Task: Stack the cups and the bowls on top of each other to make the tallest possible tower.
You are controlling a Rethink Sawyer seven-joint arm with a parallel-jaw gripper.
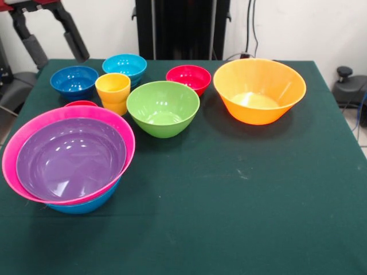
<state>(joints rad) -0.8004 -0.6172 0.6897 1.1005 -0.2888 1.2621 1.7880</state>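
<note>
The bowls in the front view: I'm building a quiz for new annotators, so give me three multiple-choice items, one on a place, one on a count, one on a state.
1. Where does the purple bowl lie?
A. inside the pink bowl
B. inside the orange bowl
C. alone on the table

2. How many yellow-orange cups show?
A. none
B. one
C. three

3. How does the green bowl stand?
A. upside down
B. upright and empty
C. upright, holding a cup

Key:
1 A, pink rim rings the purple bowl, with a blue bowl beneath.
2 B, a single yellow-orange cup stands left of the green bowl.
3 B, its bare inside faces up.
</note>
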